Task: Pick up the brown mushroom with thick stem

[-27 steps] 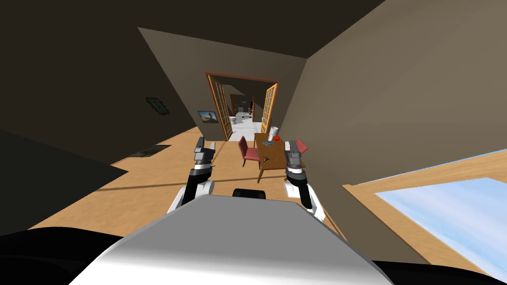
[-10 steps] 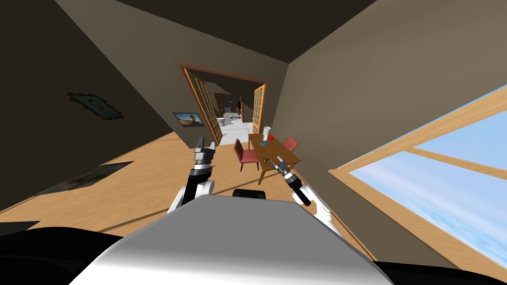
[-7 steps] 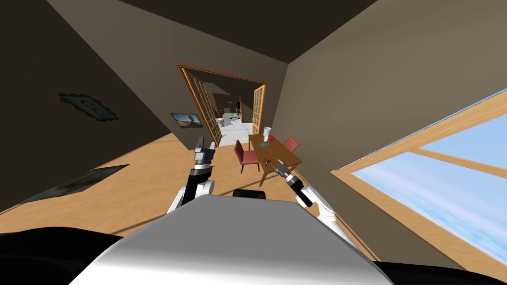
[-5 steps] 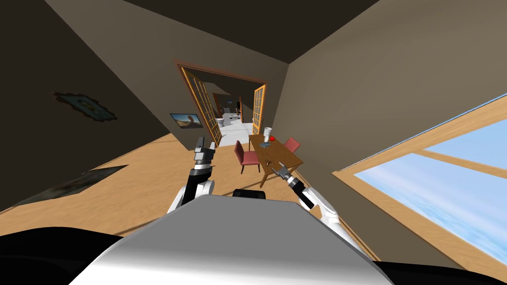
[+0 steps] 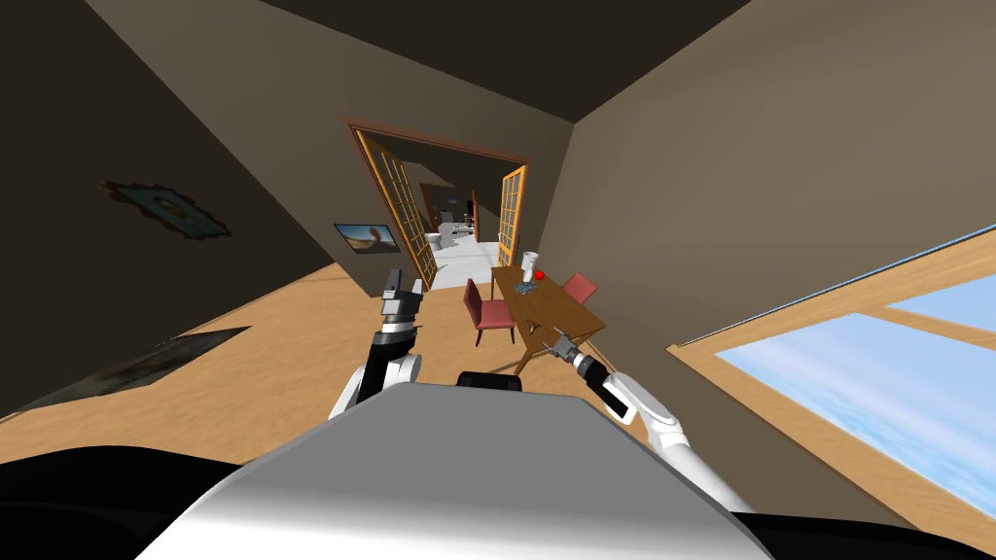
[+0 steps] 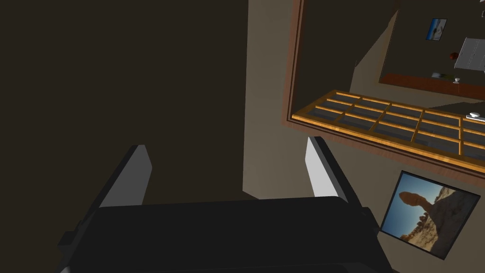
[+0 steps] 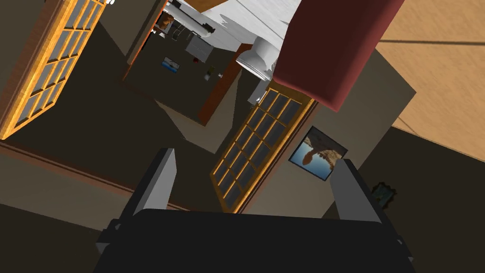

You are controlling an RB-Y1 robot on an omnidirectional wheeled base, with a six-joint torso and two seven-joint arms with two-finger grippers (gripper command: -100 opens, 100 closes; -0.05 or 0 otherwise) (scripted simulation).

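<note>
Left gripper is raised at 11 o'clock, fingers apart, empty. Red chair stands beside wooden table at 12 o'clock. Brown mushroom is a small speck on the near tabletop. It sits at 10 o'clock from right gripper, blades spread, holding nothing.

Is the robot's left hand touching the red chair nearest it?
Apart. The head view shows bare floor between the left gripper and that red chair.
</note>
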